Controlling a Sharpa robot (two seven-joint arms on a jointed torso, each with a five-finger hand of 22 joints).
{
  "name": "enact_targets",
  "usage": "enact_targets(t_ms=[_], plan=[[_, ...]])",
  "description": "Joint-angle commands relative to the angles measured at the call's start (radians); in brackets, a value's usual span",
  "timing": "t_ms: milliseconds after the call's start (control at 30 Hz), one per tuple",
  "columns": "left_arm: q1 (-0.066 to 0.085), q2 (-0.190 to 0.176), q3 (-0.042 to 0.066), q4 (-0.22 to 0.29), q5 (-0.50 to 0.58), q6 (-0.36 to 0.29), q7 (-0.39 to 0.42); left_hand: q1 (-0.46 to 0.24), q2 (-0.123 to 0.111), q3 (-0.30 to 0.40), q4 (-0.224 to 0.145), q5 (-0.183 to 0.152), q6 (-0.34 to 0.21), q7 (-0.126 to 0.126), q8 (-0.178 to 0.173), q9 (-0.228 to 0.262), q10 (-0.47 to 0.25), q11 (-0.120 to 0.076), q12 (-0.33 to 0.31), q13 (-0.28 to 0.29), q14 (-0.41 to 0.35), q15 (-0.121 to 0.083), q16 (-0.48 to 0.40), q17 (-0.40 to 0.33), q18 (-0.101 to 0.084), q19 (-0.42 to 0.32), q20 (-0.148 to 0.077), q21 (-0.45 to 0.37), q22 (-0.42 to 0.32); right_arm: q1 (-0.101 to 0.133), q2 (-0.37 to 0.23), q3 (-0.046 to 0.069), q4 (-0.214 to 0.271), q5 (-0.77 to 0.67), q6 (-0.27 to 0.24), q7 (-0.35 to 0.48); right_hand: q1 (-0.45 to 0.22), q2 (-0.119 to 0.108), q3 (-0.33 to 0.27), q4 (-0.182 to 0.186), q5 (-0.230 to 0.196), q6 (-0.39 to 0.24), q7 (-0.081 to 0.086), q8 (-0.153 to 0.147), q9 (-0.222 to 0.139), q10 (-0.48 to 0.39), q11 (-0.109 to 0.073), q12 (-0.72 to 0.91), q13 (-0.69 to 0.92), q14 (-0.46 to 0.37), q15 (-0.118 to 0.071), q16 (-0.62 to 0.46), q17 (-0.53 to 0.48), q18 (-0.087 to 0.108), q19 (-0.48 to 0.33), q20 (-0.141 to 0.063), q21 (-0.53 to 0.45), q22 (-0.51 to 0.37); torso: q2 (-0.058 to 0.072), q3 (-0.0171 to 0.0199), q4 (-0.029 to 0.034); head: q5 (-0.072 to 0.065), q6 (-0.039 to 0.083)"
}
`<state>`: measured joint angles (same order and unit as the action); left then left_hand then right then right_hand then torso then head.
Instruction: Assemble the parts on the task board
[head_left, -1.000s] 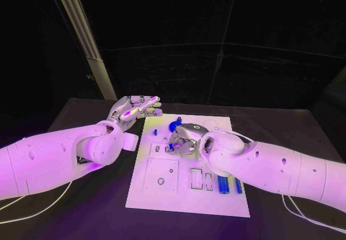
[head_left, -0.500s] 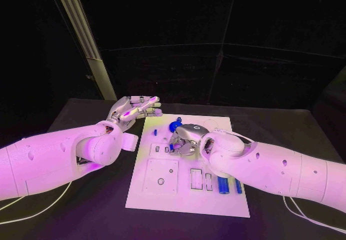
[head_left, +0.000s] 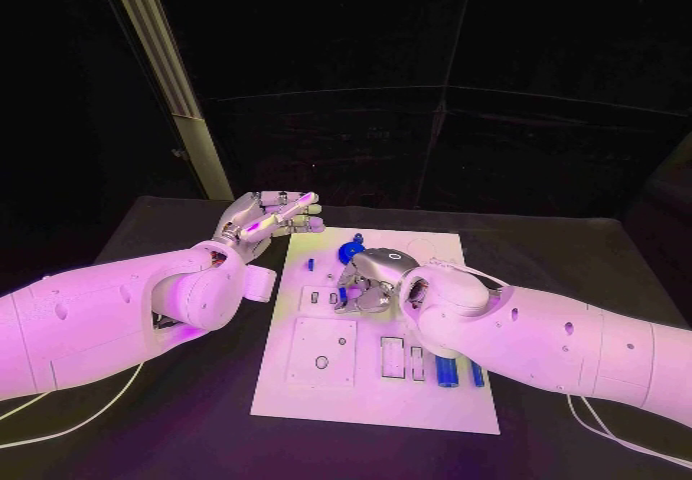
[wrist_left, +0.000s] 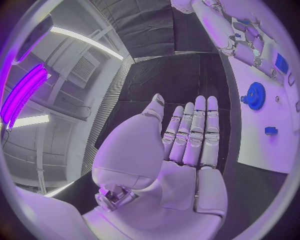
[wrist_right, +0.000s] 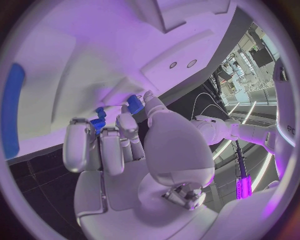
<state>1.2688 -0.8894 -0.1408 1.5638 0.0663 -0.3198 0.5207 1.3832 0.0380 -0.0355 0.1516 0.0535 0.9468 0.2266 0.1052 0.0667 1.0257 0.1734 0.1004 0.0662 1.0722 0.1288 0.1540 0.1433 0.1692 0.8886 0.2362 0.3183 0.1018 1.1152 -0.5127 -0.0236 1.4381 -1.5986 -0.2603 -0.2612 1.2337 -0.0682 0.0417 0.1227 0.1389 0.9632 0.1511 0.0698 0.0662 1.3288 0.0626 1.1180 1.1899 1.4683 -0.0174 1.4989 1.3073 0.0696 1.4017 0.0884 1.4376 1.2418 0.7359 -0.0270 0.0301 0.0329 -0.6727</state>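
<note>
The white task board (head_left: 372, 400) lies in the middle of the table. My right hand (head_left: 371, 281) is bent down over its middle, and its fingertips pinch a small blue part (wrist_right: 134, 104) well above the board's surface. A second bit of blue (wrist_right: 97, 124) shows between the other fingers. My left hand (head_left: 268, 221) hovers open with straight fingers off the board's far left corner, holding nothing; the left wrist view shows the same flat hand (wrist_left: 187, 145). A blue gear (head_left: 351, 248) stands on the board just beyond the right hand.
A small blue peg (head_left: 309, 265) stands near the board's left edge. Two long blue parts (head_left: 447, 370) (head_left: 476, 373) lie by my right forearm on the board's right side. Rectangular recesses (head_left: 322, 350) mark the board's near half. Dark table surrounds the board.
My right hand has shifted very slightly over the board's middle, still holding the small blue part. The left hand has not moved.
</note>
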Motion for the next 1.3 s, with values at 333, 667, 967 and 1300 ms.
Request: enact_targets(t_ms=[333, 667, 967, 1300], plan=[[0.002, -0.001, 0.001, -0.005, -0.021, 0.017, -0.013, 0.007, 0.012, 0.001, -0.016, -0.003, 0.041, -0.028, -0.003, 0.002, 0.054, -0.026, 0.003, 0.004, 0.133, -0.037, 0.05, 0.037, 0.022, 0.086, -0.025, 0.039, 0.013, -0.003, -0.052, 0.0, 0.041, 0.121, -0.306, 0.278, 0.03, 0.007, -0.094, 0.056, 0.091, -0.036, 0.01, -0.002, 0.001, 0.025, 0.01, 0.067, 0.046, 0.067, 0.014, -0.012, 0.097, -0.003, -0.002, 0.015, -0.007, -0.001, -0.001, -0.0002, -0.0017, 0.0, 0.002], [0.008, 0.0, 0.001, -0.037, -0.226, 0.07, -0.234, -0.045, 0.003, -0.035, 0.008, -0.005, 0.105, -0.074, -0.006, 0.003, 0.249, -0.105, 0.051, 0.043, 0.427, -0.135, 0.424, 0.363, 0.01, 0.358, -0.133, 0.255, 0.12, 0.052, -0.213, 0.002, 0.128, 0.549, -0.259, 0.585, 0.145, 0.053, -0.102, 0.021, 0.066, 0.007, -0.005, 0.03, 0.006, -0.154, -0.003, -0.21, -0.188, -0.023, 0.0, -0.228, -0.21, 0.065, -0.199, 0.002, -0.215, -0.368, -0.013, 0.0032, -0.0146, 0.003, -0.003], [0.047, 0.048, 0.001, -0.098, -0.567, 0.181, -0.535, -0.064, -0.007, -0.075, 0.035, -0.002, 0.128, -0.134, 0.114, 0.06, 0.265, -0.144, 0.417, 0.365, 0.474, -0.174, 1.345, 1.334, -0.056, 0.473, -0.179, 0.859, 0.788, 0.104, -0.348, 0.001, 0.136, 0.906, -0.109, 0.601, 0.283, 0.064, -0.024, 0.034, 0.048, 0.012, 0.017, 0.006, 0.001, -0.206, 0.035, -0.907, -0.841, -0.239, 0.05, -1.086, -0.911, 0.115, -0.414, 0.048, -0.805, -0.921, -0.039, 0.0093, -0.0257, 0.019, -0.011], [0.103, 0.149, 0.002, -0.149, -0.837, 0.381, -0.914, -0.149, -0.001, -0.112, 0.129, -0.001, 0.085, -0.141, 0.245, 0.15, 0.258, -0.164, 0.925, 0.853, 0.499, -0.186, 1.417, 1.427, -0.115, 0.586, -0.187, 1.1, 1.172, 0.124, -0.406, 0.001, 0.072, 1.014, -0.07, 0.603, 0.267, 0.04, 0.025, 0.053, 0.049, 0.061, 0.027, -0.002, 0.002, -0.095, 0.039, -1.029, -1.043, -0.137, 0.053, -1.29, -1.031, 0.115, -0.3, 0.051, -0.974, -1.045, -0.064, 0.0223, -0.0227, 0.037, -0.024]])
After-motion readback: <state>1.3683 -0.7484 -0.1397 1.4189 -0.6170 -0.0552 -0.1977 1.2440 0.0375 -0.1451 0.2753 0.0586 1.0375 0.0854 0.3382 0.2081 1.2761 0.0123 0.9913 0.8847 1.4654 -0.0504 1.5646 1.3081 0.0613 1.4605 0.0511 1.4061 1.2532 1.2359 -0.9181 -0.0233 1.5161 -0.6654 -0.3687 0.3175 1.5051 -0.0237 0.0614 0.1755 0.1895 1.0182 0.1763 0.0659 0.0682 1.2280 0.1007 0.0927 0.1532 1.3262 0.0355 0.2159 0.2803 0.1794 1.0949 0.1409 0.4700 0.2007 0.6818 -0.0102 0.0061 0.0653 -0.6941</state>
